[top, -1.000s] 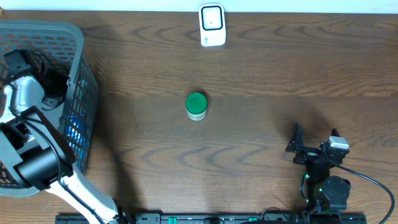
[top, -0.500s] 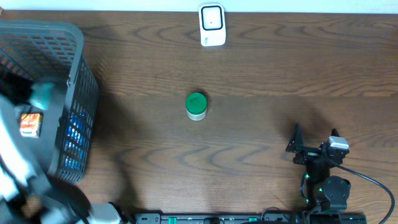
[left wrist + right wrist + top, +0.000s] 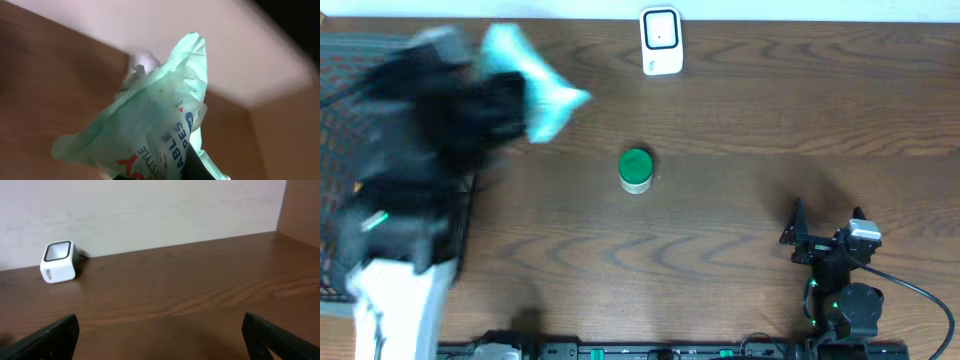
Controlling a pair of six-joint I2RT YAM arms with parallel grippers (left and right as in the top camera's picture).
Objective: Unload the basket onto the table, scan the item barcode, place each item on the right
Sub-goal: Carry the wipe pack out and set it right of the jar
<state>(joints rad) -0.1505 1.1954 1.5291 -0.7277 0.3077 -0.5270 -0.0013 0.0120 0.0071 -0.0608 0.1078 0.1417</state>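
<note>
Left of the scanner [image 3: 661,40], the left gripper [image 3: 150,176] pinches a crinkly green bag [image 3: 535,85]; best to bring it slowly to the scanner, barcode side facing its window; the right gripper [image 3: 159,320] sits well apart from the scanner, fingers spread wide.
</note>
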